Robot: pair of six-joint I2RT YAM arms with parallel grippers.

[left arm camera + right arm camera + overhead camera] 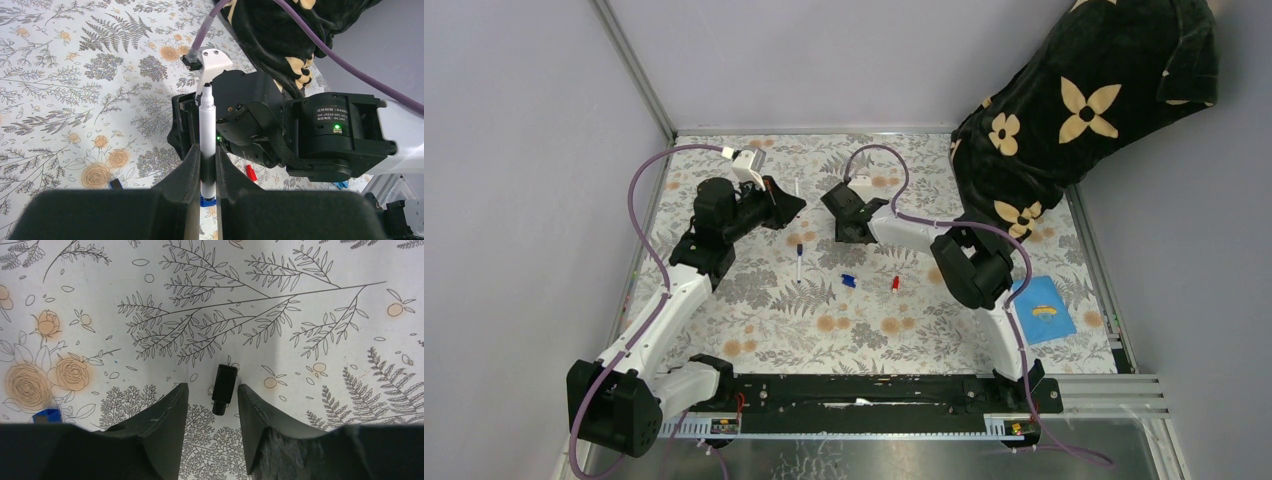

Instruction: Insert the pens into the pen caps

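As my left gripper (207, 167) clamps a white pen (206, 125) that juts past its fingertips, my right gripper (212, 390) hangs spread around a black cap (223, 389) lying on the floral table (300, 285). Nearer the bases lie a second pen (799, 262), a blue cap (848, 281) and a red cap (895, 284).

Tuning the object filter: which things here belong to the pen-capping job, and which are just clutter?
Job: clamped pen, left gripper, loose pen, black cap, blue cap, red cap.
Lying about: blue cloth, dark flowered fabric.
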